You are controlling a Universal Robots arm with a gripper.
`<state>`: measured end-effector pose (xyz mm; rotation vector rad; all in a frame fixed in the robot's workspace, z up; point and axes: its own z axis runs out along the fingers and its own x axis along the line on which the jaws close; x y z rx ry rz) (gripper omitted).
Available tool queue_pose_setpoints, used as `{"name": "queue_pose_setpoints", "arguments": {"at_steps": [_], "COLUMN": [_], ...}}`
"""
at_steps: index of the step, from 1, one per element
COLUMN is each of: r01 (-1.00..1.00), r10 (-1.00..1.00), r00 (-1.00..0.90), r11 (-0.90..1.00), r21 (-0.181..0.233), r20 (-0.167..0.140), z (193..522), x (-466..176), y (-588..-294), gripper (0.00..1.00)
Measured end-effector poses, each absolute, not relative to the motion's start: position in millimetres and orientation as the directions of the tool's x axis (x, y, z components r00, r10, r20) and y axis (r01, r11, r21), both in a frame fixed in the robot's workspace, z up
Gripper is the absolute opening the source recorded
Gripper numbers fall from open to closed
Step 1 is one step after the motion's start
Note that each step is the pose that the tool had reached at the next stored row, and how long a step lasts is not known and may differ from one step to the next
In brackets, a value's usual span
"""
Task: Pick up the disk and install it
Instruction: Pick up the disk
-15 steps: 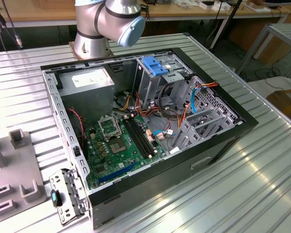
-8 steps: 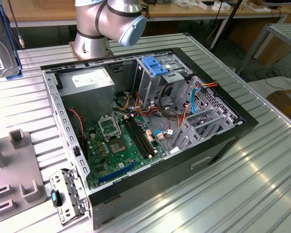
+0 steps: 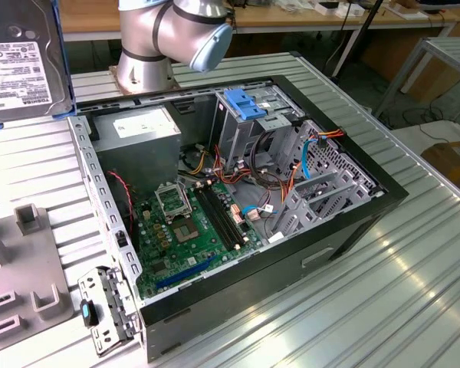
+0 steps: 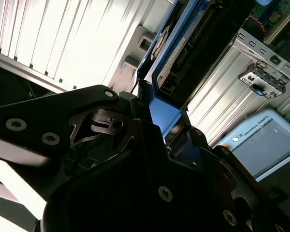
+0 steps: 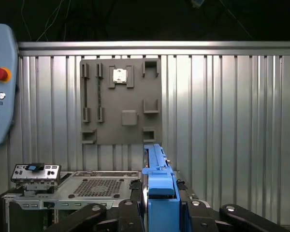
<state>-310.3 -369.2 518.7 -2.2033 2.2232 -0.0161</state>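
Observation:
The disk (image 3: 19,61) is a dark slab with a white label in a bright blue carrier frame, raised high at the exterior view's upper left, off the table. In the first wrist view the blue carrier of the disk (image 5: 160,193) stands on edge between the black fingers of my gripper (image 5: 159,205). In the second wrist view the disk (image 4: 176,58) runs edge-on away from the gripper (image 4: 157,113), which is shut on its blue end.
The open computer case (image 3: 368,203) lies on the ribbed metal table, with the motherboard (image 3: 199,230) inside and a drive cage under a lighter blue bracket (image 3: 245,103). A grey fixture plate (image 5: 121,101) and a teach pendant (image 5: 0,82) lie on the table beyond.

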Motion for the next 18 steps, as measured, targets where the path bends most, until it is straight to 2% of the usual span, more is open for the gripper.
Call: {"name": "queue_pose_setpoints", "arguments": {"at_steps": [18], "r01": [-1.0], "r10": [-1.0], "r00": [-0.009], "r11": [0.009], "r21": [-0.015], "r20": [-0.001], "z": [517], "x": [-204], "y": [-369], "gripper": [0.37]}}
